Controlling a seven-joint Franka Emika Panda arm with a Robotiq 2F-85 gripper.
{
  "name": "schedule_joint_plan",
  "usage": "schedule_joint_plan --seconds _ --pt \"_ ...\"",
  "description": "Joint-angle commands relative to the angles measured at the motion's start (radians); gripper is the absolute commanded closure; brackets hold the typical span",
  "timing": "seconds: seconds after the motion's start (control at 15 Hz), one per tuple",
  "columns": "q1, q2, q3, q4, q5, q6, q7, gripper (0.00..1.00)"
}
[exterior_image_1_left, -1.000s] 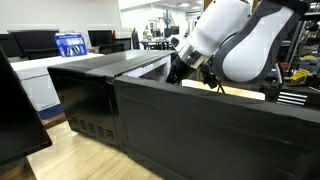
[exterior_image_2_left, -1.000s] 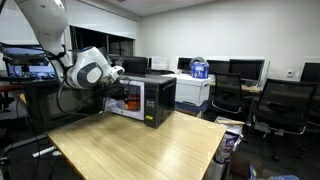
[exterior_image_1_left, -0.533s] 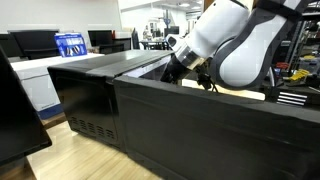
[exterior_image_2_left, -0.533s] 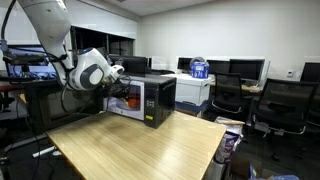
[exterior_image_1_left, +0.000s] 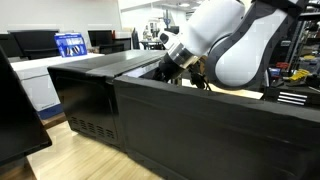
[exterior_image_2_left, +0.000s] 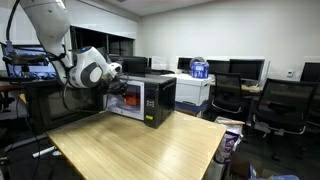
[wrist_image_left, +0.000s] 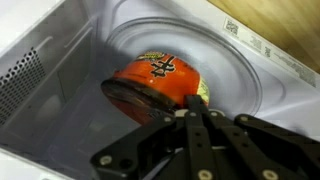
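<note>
**Red bowl tipped over inside the microwave, closed claw gripping its edge**

The red bowl, printed with yellow and black lettering, lies tilted on its side on the round glass plate inside the microwave. Its dark rim faces the perforated side wall of the white oven chamber.

In the wrist view the claw is inside the chamber, its two fingers pinched shut on the bowl's thin edge. The fingertips sit right at the near edge of the bowl.

In an exterior view the white arm reaches into the open front of the microwave, where a spot of red shows. The black microwave stands at the far end of the wooden table. Behind it is a row of monitors and office chairs, with a blue container on a white cabinet just behind the oven.
</note>
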Motion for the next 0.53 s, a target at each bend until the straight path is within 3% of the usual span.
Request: schedule_joint_plan --seconds 0.0,0.47 --pt "0.012 0.004 -0.031 -0.009 -0.027 -0.003 0.005 1.00" --pt "0.078 0.077 -0.103 0.010 0.029 -0.001 -0.052 1.00"
